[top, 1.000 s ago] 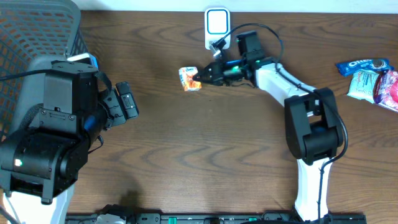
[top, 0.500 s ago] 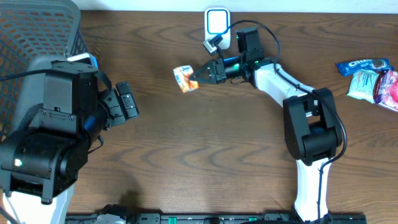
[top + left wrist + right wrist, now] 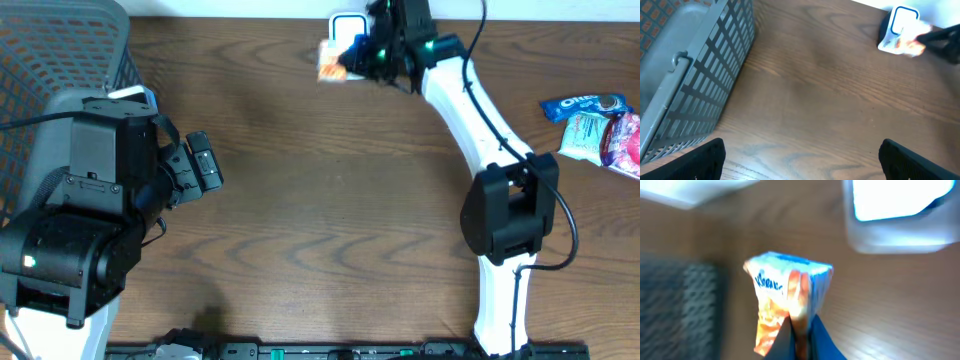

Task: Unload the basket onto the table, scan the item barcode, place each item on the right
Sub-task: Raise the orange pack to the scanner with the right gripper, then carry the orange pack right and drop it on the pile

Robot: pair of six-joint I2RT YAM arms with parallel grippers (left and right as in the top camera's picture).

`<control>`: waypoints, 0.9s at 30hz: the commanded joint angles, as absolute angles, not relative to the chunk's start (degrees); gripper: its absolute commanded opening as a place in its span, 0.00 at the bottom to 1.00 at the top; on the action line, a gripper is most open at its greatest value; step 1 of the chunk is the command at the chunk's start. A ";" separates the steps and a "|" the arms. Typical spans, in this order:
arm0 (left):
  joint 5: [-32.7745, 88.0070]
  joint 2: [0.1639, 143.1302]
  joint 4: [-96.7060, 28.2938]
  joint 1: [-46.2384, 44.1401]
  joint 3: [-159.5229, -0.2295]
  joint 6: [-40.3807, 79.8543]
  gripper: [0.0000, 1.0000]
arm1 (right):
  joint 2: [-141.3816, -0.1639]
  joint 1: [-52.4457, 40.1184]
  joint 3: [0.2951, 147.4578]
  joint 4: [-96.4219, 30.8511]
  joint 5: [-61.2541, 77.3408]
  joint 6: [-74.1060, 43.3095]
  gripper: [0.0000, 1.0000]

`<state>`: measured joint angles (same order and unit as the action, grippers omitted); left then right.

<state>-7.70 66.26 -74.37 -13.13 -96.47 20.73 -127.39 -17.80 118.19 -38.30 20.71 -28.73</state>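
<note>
Right hand pinched shut on small snack packet, held above worktop, just beside scanner. Packet looks light, soft, crinkly; film likely slippery. Sealed edge seems best hold. Left hand wide open, empty.

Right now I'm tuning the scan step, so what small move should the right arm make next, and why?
Probably ease the snack packet across to the scanner and turn its barcode side toward the lit window. The right gripper is shut on the packet's edge. In the right wrist view the packet sits beside and below the window, not in front of it, and no barcode shows.
</note>
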 commanded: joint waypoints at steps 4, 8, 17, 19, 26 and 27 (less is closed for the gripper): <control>-8.38 66.22 -74.37 -12.82 -96.62 19.99 0.98 | -127.33 -20.97 124.49 -36.97 -22.00 -11.03 0.01; -8.38 66.22 -74.37 -12.82 -96.62 20.01 0.98 | -130.52 -21.65 124.46 -31.92 -24.14 0.03 0.01; -8.38 66.22 -74.37 -12.82 -96.62 20.01 0.98 | -135.98 -24.84 124.46 -25.19 -23.86 10.15 0.01; -8.38 66.22 -74.37 -12.82 -96.62 20.01 0.98 | -136.29 -25.50 124.46 -24.51 -23.88 12.16 0.01; -8.38 66.22 -74.37 -12.82 -96.62 19.99 0.98 | -136.20 -25.08 125.60 -24.29 -30.87 9.13 0.01; -8.38 66.22 -74.37 -12.82 -96.62 19.99 0.98 | -136.11 -24.64 126.34 -25.30 -32.12 8.29 0.01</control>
<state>-7.68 66.26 -74.37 -13.13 -96.47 20.73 -136.88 -25.63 123.81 -24.36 -25.47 10.07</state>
